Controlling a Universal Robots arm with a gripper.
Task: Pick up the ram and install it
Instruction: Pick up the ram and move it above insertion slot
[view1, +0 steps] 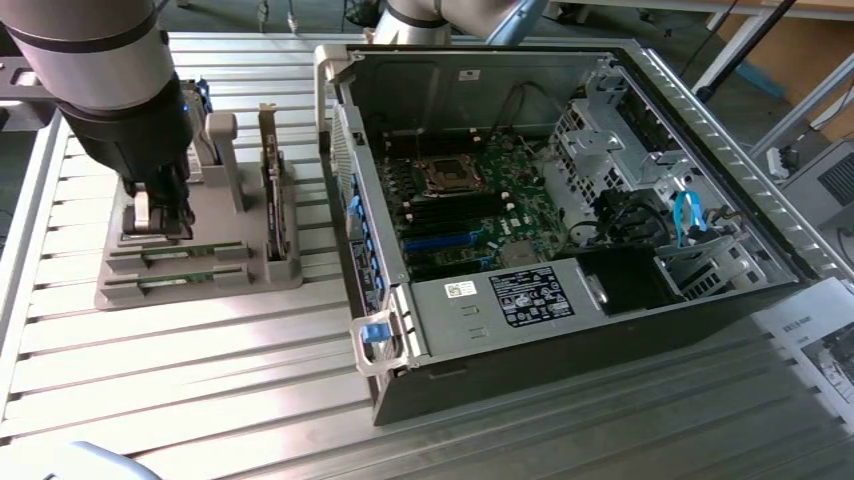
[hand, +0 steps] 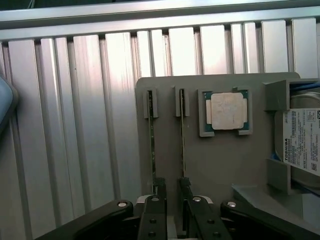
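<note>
Slatted alu table (view1: 200, 400) under everything.

On it, toward exterior view's right: open PC case (view1: 441, 75), lying flat, side panel off. Inside: green motherboard (view1: 487, 200) w/ CPU socket (view1: 447, 178) near its middle. Black-labelled power unit (view1: 534, 295) along the near edge. Drive cages and a blue cable (view1: 687, 215) further toward exterior view's right.

Robot arm (view1: 94, 60), grey and black, reaching down at exterior view's left over a grey parts tray (view1: 134, 298). Tray near the case, w/ a narrow strip of table between.

Dark expansion card (view1: 276, 200) upright on edge in the tray, on the case side. Hard drive (hand: 300, 145) w/ white label in a tray pocket. Beside it, CPU chip (hand: 227, 111): square, silver lid, flat in its own recess.

Gripper (hand: 172, 187) low over the tray, pointing straight down. Fingers (hand: 159, 186) part open, bare tray visible in the gap, nothing held.

Ram (hand: 182, 145): thin green stick, on edge in a tray slot, the one nearer the CPU chip. Not installed, not lifted. Other ram (hand: 152, 145) parallel, just beside it in the next slot.

Near ends of both sticks close to the fingertips. One finger in line w/ the ram, the second roughly in line w/ the other stick. Contact w/ either stick: can't tell.
</note>
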